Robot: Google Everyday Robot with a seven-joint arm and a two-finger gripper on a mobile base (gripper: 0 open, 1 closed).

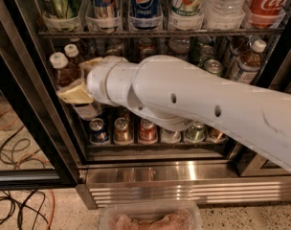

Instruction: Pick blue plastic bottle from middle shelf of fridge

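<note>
The fridge (35,128) stands open in front of me. Two small bottles with white caps and dark brown drink are at the left end of the middle shelf (90,111); the front one is the blue plastic bottle (59,70). My gripper (81,79), with tan pads, is inside the fridge right beside these bottles, holding the front one. My thick white arm (193,99) hides most of the shelf and the bottles' lower parts. A similar bottle (248,59) stands at the shelf's right end.
The upper rack (155,32) holds a Pepsi can (145,4), a 7up can, a clear water bottle and a red Coca-Cola can. Several cans (121,131) line the bottom shelf. The black door frame (26,104) is at left, cables (16,205) lie on the floor, and a plastic tray (150,219) is below.
</note>
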